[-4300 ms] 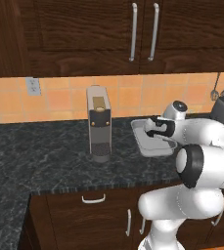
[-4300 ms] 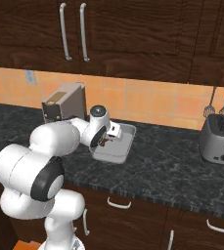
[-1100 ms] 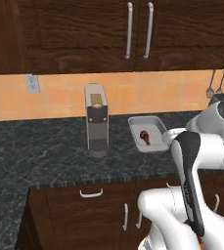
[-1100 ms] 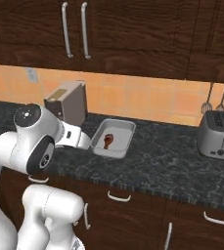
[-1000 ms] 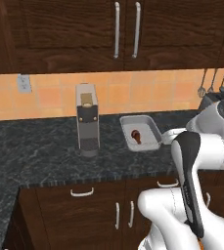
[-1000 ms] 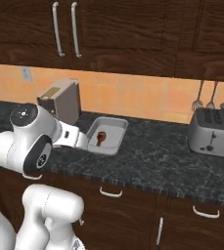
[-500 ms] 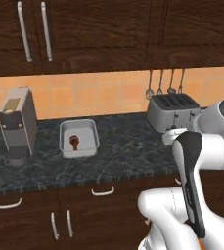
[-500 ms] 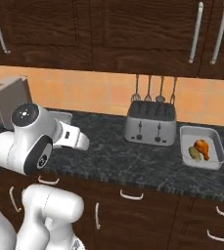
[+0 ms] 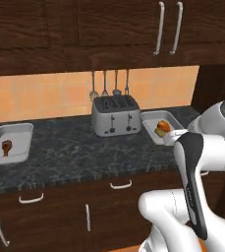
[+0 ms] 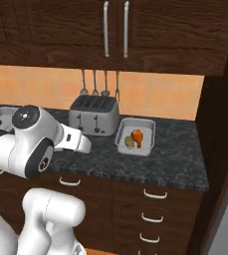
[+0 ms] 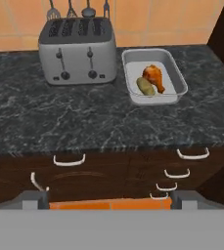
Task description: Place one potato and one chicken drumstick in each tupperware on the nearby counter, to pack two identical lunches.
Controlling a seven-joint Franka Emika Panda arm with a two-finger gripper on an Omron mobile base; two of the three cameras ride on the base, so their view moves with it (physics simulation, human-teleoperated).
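Tupperware on the right of the toaster holds one olive-tan potato and one bright orange-brown chicken drumstick, lying close together, so this lunch looks complete. The second tupperware sits on the worktop well to the left of the toaster, and inside it is a darker red-brown drumstick; I cannot find a potato beside it. I judge that this tray is the one that lacks its potato, and the yellow-orange one is not among the things near the toaster.

Both trays rest flat on the worktop near the orange tiled wall, with the toaster between them, probably so that each lunch is packed separately.

The arm is folded close to the body, in front of the drawers below the toaster, with its elbow high in both base views. The hand looks forward and down at the toaster and the right tray from a distance. The jaws stand wide apart and hold nothing; their dark tips rise at the lower corners of the hand view.
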